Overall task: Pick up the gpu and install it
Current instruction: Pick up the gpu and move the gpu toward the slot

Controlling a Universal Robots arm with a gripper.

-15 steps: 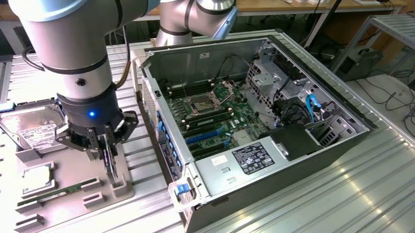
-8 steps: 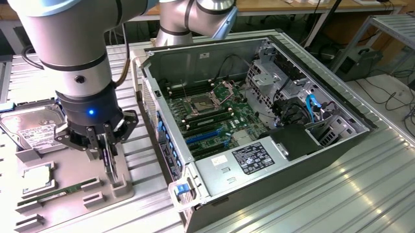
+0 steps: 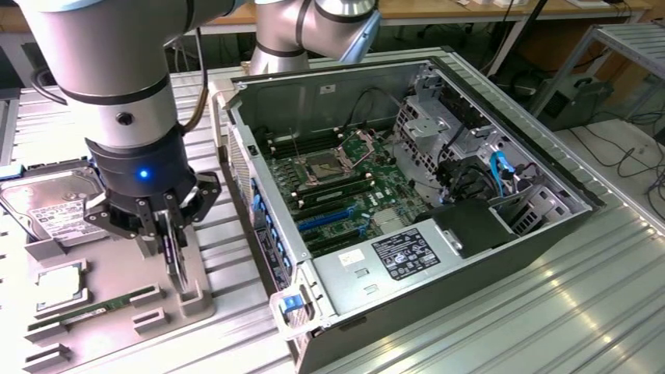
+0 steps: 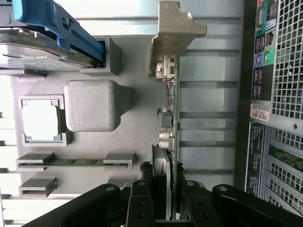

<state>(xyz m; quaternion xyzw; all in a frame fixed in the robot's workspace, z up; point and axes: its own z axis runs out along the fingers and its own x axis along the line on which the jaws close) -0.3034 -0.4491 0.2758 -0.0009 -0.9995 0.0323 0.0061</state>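
**Arm and gripper: appearance**

Arm (image 3: 114, 70): thick round tubes in matte silver-grey, with a second rounded grey joint (image 3: 311, 27) behind. One small dark screw hole (image 3: 124, 118) on the lower segment. A black cable (image 3: 198, 97) runs down its side. Wrist collar (image 3: 124, 183): black, with a small round blue light (image 3: 143, 173) glowing. Gripper (image 3: 173, 253): black, built of open linkage bars with round pivot pins (image 4: 110, 188). Fingers (image 4: 141, 201): slim, black, flat-sided.

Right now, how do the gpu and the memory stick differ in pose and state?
The gpu stands on edge, clamped in the pincer; the memory stick sits untouched. The gpu has a metal bracket; the stick has none. They run crosswise to each other. Both sit on the grey holder.
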